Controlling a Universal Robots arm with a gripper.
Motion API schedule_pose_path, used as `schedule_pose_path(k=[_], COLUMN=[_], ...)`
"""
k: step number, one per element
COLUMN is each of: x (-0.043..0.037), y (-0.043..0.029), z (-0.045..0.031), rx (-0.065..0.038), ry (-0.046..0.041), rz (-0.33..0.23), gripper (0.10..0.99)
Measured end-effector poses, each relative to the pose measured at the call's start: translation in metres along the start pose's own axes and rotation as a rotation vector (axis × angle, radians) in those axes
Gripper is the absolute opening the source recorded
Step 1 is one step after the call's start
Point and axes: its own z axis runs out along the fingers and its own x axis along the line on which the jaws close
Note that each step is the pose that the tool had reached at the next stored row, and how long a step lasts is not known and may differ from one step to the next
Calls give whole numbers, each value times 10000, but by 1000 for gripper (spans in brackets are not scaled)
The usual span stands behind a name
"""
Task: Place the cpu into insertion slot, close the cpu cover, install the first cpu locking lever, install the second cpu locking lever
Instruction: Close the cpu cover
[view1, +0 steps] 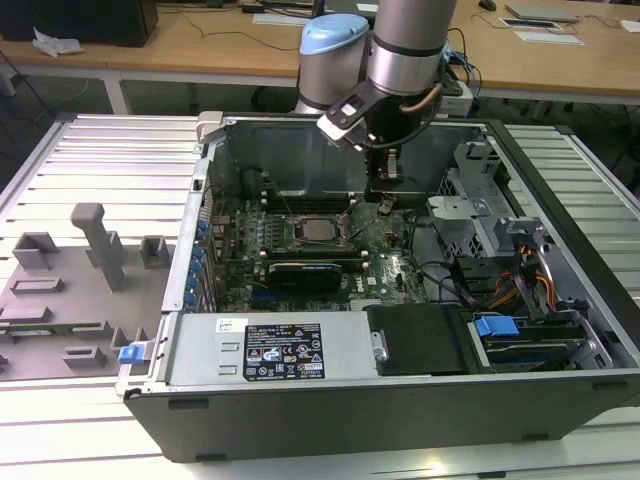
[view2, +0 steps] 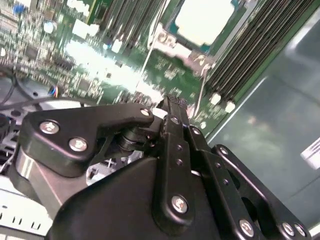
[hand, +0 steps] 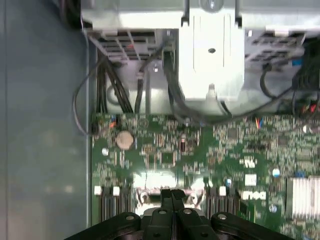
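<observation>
Silvery square cpu (view1: 322, 231) seated, frame centre; black gripper (view1: 385, 200) clenched empty just beside. Likely locking-lever step; needs precise tip contact.

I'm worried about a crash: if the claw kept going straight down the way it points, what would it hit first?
Most likely the green circuit board just beside the chip, on the exterior view's right of it. The shut claw hangs close above the board, but depth is unclear.

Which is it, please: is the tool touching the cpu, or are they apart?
Apart. In the second wrist view, green board lies between the tool and the cpu.
</observation>
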Motion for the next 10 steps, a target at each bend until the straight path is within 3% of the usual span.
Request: schedule_pose_path(k=[4,10], x=[0,-3], y=[111,150], z=[16,134], rx=[25,64], ry=[1,0], rz=[2,3], gripper=[106,106])
